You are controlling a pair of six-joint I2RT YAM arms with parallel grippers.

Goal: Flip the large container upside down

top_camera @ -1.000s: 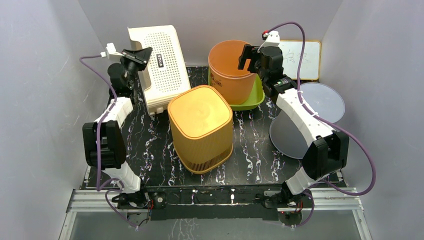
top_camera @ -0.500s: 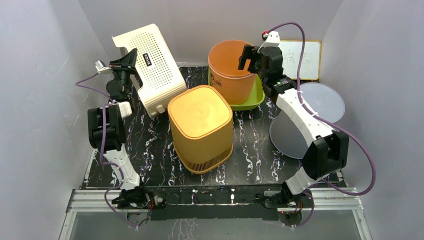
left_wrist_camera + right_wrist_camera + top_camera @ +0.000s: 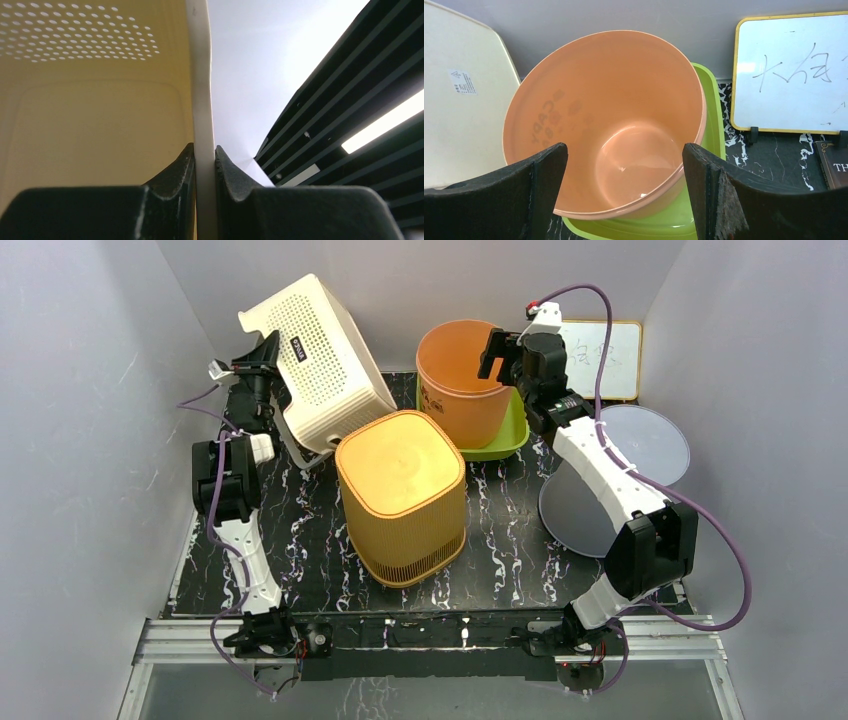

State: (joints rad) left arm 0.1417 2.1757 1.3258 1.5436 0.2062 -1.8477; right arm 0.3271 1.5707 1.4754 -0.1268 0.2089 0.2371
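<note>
Left fingers (image 3: 172, 182) clenched on thin rim of tilted white container (image 3: 318, 360); right fingers (image 3: 541, 192) released, wide above orange bucket (image 3: 589, 95)

The black-and-white left arm (image 3: 237, 502) rises from its base at the 7 o'clock corner of the table (image 3: 500, 570). It stands nearly straight along the left edge and bends at a black elbow, so its wrist reaches toward 11 o'clock. There the left gripper (image 3: 268, 346) is tipped upward. Its two black fingers (image 3: 172, 182) press tight from both sides on the thin wall of the large cream perforated plastic container (image 3: 100, 115). The black-and-white right arm (image 3: 600, 465) climbs from the 5 o'clock corner, folds at its elbow near 4 o'clock and stretches its forearm toward 1 o'clock. The right gripper (image 3: 505, 352) points nearly level, its black fingers (image 3: 541, 180) spread wide apart.
</note>
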